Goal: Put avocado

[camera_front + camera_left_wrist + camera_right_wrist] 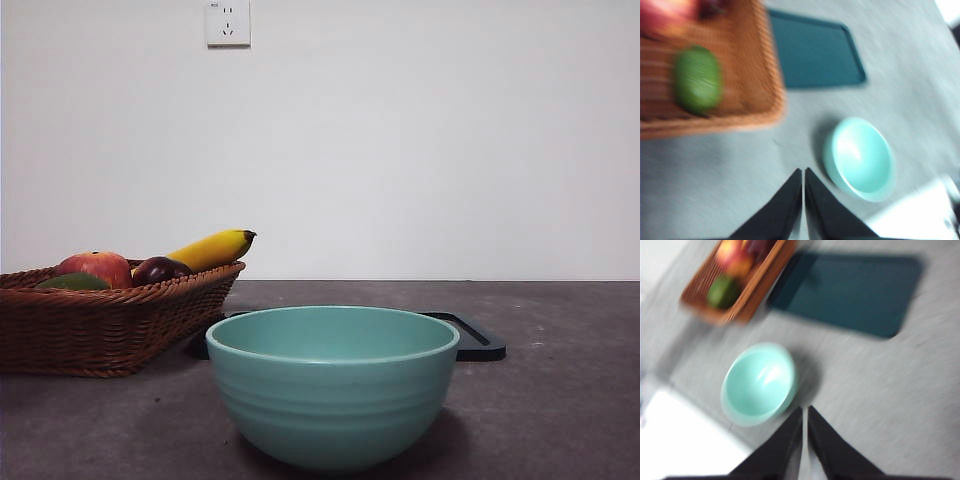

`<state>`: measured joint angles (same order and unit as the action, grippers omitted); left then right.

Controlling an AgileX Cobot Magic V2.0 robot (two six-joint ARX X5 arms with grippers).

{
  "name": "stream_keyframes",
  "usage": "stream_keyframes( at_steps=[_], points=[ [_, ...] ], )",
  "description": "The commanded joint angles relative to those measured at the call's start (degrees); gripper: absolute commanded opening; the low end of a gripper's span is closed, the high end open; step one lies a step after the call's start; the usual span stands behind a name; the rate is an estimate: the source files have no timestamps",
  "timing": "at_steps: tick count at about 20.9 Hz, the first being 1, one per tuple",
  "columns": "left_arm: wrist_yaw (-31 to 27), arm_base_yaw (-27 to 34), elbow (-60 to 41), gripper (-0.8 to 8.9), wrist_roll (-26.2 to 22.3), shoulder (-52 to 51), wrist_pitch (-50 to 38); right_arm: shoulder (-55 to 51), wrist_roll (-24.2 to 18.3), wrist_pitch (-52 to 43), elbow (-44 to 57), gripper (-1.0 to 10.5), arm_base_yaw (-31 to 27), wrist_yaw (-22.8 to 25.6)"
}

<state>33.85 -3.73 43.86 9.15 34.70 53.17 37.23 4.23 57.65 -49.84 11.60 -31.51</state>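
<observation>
The green avocado (698, 78) lies in the wicker basket (110, 320), next to a red apple (97, 267); in the front view only its top (72, 283) shows over the rim. It also shows in the right wrist view (722, 291). A pale teal bowl (332, 385) stands empty at the table's front, near the basket. My left gripper (803, 172) hangs shut and empty above the table between basket and bowl. My right gripper (804, 410) hangs shut and empty beside the bowl (759, 382). Neither arm shows in the front view.
The basket also holds a dark purple-brown fruit (160, 269) and a banana (213, 248). A dark flat tray (470, 335) lies behind the bowl. Both wrist views are blurred.
</observation>
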Motion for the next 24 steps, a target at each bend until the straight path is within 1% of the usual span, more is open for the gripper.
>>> stream_keyframes(
  at_steps=[1, 4, 6, 12, 13, 15, 17, 19, 21, 24],
  points=[
    [1.4, -2.0, 3.0, 0.09, -2.8, 1.3, 2.1, 1.7, -3.3, 1.6, -1.7, 0.1, 4.5, -0.2],
    [1.8, -4.4, 4.4, 0.09, -3.6, 1.3, 4.9, 3.2, -3.7, 2.5, -1.7, 0.1, 9.9, 0.0],
    [1.8, -5.1, 4.5, 0.09, -4.1, 1.3, 6.1, 3.7, -4.5, 2.3, -1.7, 0.1, 11.8, 0.1],
    [1.8, -5.2, 4.5, 0.18, -4.0, 1.3, 6.1, 3.9, -4.7, 1.5, -1.7, 0.1, 12.3, 0.0],
    [1.8, -5.2, 4.5, 0.43, -3.9, 1.3, 6.0, 3.9, -4.7, 1.5, -1.7, 0.2, 12.3, 0.0],
    [1.8, -5.2, 4.5, 1.25, -3.9, 1.3, 6.0, 3.9, -4.7, 1.5, -1.7, 0.9, 12.3, 0.0],
    [1.7, -5.2, 4.5, 2.51, -3.6, 1.3, 6.0, 3.9, -4.6, 1.5, -1.7, 2.2, 12.3, 0.0],
    [1.7, -5.2, 4.5, 3.4, -3.5, 1.3, 6.0, 3.9, -4.6, 1.5, -1.7, 3.2, 12.3, 0.0],
    [1.7, -5.2, 4.5, 3.83, -3.3, 1.3, 6.0, 3.9, -4.6, 1.5, -1.7, 3.9, 12.3, 0.0],
    [1.7, -5.2, 4.5, 3.9, -2.2, 1.5, 5.5, 3.9, -4.6, 1.5, -1.7, 4.0, 12.3, 0.0]
  ],
)
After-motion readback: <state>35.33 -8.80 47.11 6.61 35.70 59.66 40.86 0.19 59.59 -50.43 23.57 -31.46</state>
